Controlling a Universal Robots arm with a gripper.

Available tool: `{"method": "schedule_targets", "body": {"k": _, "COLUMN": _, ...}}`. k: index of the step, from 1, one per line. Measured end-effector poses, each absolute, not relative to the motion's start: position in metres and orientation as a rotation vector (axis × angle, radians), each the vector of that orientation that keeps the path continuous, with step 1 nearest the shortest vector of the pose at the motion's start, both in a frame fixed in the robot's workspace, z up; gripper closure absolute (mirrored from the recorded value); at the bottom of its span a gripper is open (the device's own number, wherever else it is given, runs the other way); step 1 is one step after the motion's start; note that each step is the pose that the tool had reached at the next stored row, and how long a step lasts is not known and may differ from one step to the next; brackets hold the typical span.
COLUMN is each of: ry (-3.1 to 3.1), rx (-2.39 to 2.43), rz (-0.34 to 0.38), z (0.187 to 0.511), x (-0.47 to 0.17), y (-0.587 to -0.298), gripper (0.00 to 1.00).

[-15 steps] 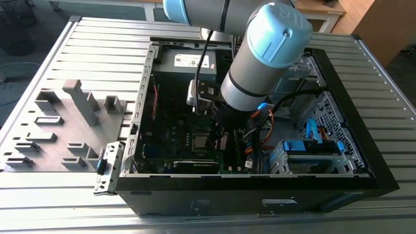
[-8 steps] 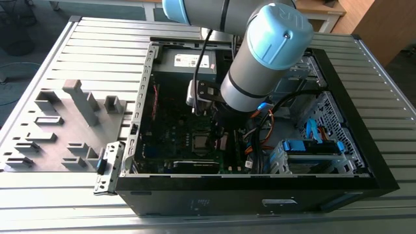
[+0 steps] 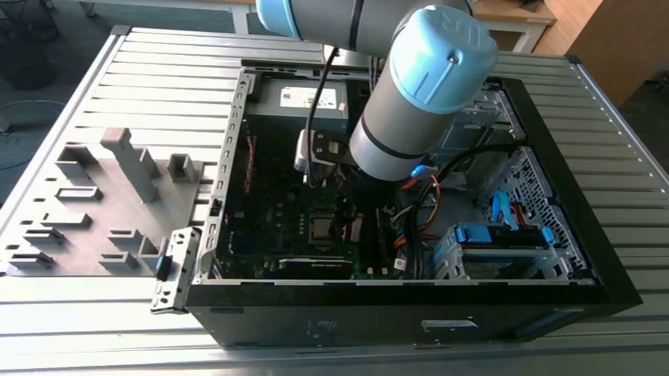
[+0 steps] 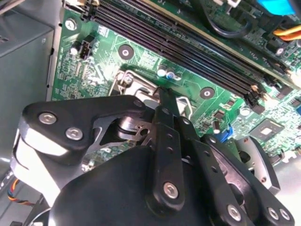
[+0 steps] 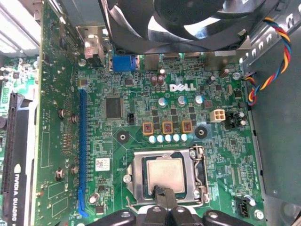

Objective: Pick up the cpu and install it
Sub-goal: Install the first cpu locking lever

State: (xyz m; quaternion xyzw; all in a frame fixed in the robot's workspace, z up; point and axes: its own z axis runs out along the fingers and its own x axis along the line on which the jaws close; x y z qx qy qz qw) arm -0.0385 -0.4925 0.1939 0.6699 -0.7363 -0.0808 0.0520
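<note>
The cpu [image 5: 163,173], a flat silvery-grey square, lies flat inside the metal-framed socket [image 5: 134,176] on the green motherboard [image 5: 141,122]. In the first wrist view my gripper [image 5: 163,192] has its black fingers pressed together, the tips over the cpu's near edge. In the second wrist view the same narrow tips [image 4: 162,92] meet at the socket's metal frame [image 4: 136,82], and the gripper linkage hides the chip. In the exterior view the arm [image 3: 418,102] reaches down into the open computer case [image 3: 565,258], and the socket [image 3: 319,227] shows beside it.
A black fan [image 5: 188,19] hangs over the board's far side. Long memory slots [image 4: 188,47] run beside the socket. A power-supply box [image 3: 303,98], loose cables [image 3: 418,215] and blue drive bays [image 3: 497,235] crowd the case. A grey plastic tray [image 3: 94,204] lies outside it.
</note>
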Motion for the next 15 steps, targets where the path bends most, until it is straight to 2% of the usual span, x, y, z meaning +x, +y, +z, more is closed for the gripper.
{"method": "schedule_targets", "body": {"k": 15, "ry": -2.233, "rx": 2.028, "rz": -0.216, "z": 0.1935, "x": -0.0405, "y": -0.4926, "gripper": 0.89}}
